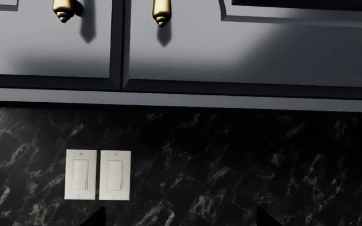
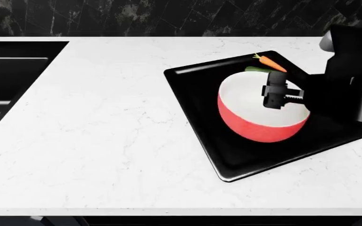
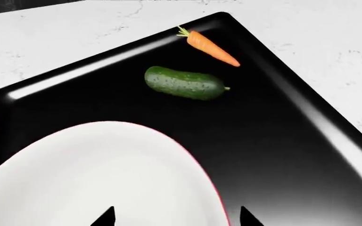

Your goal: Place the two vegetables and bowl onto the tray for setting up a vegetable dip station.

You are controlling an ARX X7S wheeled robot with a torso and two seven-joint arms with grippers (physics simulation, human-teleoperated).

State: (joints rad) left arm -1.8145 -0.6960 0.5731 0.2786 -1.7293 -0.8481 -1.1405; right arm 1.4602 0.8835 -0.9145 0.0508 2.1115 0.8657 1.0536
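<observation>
Even, bright simulated light keeps the white bench (image 2: 105,132) sharp. The glossy tray (image 3: 74,75) shows a pale streak of glare along its rim. Cabinet handles (image 1: 160,12) cast soft shadows.

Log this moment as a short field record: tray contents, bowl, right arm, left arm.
tray: black, angled on the white counter
on tray: bowl, carrot, cucumber
bowl: upright, red outside, white inside, empty
vegetables: apart, beside the bowl near the far corner
right gripper: above the bowl rim, jaws apart, holding nothing
left gripper: faces the backsplash and light switches
</observation>
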